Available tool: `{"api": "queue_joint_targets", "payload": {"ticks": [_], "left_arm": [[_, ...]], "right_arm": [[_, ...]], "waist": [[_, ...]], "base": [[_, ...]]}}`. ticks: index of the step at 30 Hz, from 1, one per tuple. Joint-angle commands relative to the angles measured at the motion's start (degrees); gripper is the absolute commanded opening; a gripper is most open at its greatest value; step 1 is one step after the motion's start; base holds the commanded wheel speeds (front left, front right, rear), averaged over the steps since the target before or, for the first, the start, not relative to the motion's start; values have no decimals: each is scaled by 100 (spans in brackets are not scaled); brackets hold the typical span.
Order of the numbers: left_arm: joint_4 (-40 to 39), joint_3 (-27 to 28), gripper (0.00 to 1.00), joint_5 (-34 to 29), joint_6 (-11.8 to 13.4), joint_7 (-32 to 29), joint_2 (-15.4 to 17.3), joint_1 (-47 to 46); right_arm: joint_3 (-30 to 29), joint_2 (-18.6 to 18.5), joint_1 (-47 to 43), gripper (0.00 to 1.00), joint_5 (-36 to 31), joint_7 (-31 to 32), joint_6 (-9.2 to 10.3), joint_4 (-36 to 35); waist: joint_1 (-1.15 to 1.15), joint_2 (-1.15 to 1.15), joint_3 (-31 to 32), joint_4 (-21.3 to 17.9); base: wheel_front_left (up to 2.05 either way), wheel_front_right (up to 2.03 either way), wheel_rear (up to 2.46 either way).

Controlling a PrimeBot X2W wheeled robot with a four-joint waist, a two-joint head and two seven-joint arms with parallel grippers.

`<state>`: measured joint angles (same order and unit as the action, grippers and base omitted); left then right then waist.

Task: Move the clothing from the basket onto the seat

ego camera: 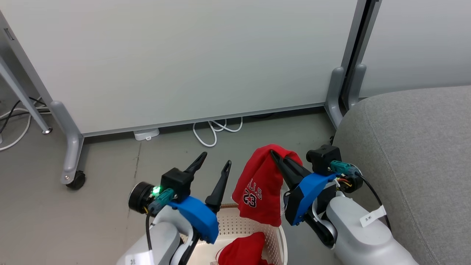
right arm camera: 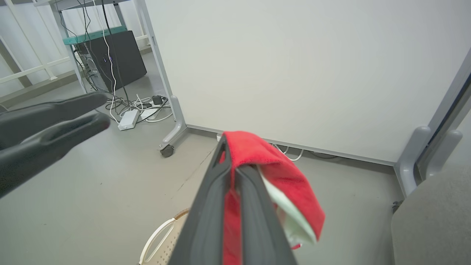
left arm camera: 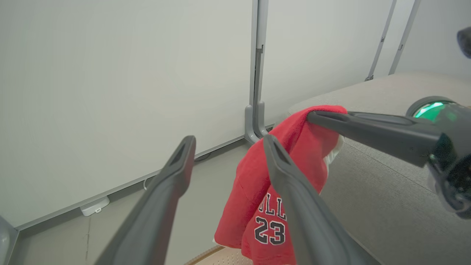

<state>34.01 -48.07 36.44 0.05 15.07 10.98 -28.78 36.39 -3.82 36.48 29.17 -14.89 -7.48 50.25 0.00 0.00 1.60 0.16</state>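
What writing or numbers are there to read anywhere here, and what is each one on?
"23": on the hanging red garment.
"ULLS": above that number; the word's start is folded out of sight.
Right forearm's white tag: begins "3", the rest too small to read.
Left forearm's white tag: begins "3", the rest unclear.

White partition panel (ego camera: 184,55), grey castor leg (ego camera: 70,147), white cable loops (ego camera: 220,128), grey floor (ego camera: 36,221), black computer case (right arm camera: 117,59).

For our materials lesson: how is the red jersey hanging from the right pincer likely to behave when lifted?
Probably floppy: the red jersey droops in folds from the right pincer. Likely light: one pinched edge carries it all.
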Motion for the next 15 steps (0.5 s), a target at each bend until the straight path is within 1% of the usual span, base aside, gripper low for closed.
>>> {"api": "queue_joint_targets", "payload": {"ticks": [1,4,9,15], "left_arm": [[-144,269,100,-163,36,14,54,273],[-410,792,100,-485,72,14,96,690],[-753,1443,100,-951,-123,15,54,1232],[-1072,2069,100,-1425,-383,15,-55,1709]], "right_arm": [[-45,-33,-88,0,-63,-40,-3,-58],[-120,-70,-143,0,-96,-37,-3,-109],[-253,-100,-217,0,-175,-38,-3,-196],[-381,-112,-301,0,-248,-26,-3,-277]], "waist": [[0,0,-3,-10],[0,0,-14,-14],[0,0,-29,-11],[0,0,-45,-24]], "base": [[0,0,0],[0,0,0],[0,0,0],[0,0,0]]}}
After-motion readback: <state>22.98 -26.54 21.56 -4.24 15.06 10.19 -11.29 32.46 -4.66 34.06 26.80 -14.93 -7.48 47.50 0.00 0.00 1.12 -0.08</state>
